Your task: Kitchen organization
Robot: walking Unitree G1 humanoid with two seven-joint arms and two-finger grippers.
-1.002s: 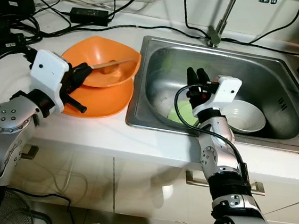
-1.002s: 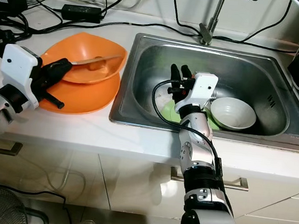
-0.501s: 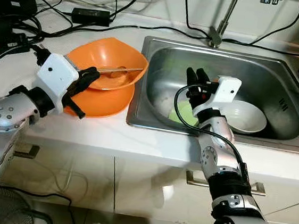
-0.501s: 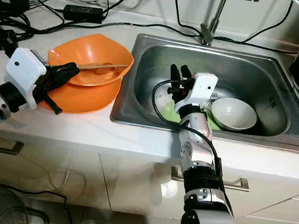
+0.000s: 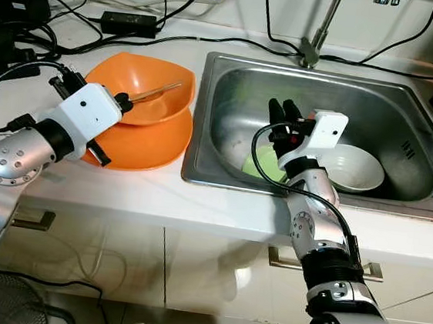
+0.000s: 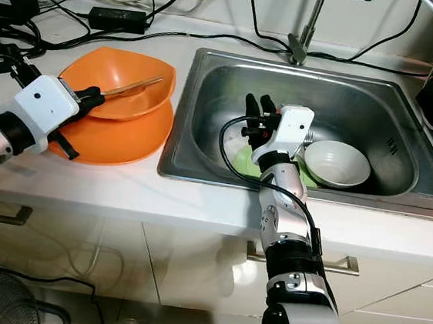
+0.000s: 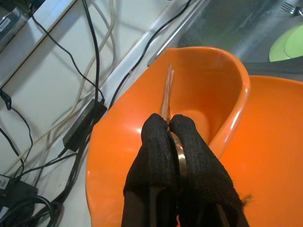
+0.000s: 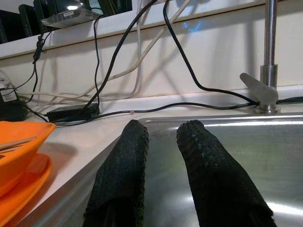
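Left gripper (image 7: 170, 127) is clamped on the near end of a pair of thin wooden chopsticks (image 5: 153, 91), whose far end slants into the deep orange plastic bowl (image 5: 157, 103) on the white countertop (image 5: 128, 191), left of the sink. I judge the sticks are pinched this way so they can be lifted clear of the bowl, or steered inside it, without the bowl itself being touched. That bowl sits nested on a wider, shallower orange plastic dish (image 5: 150, 143), stacked as dishes waiting to be sorted. The left arm reaches in from the near left, forearm angled up and to the right, its white wrist block just over the near rim of the dish and the black fingers pointing toward the bowl's middle.

Farther right, the stainless steel sink (image 5: 386, 98) holds a round light green plate (image 5: 261, 165) and, to its right, a white ceramic bowl (image 5: 354, 167); both lie on the basin floor, probably for washing or for removal. Right gripper (image 8: 161, 142) hangs above the left part of the basin, its two black fingers a little apart and holding nothing, pointing toward the far wall. The right arm rises nearly upright from the near edge of the counter, wrist bent forward over the green plate, seemingly parked while the left arm works.
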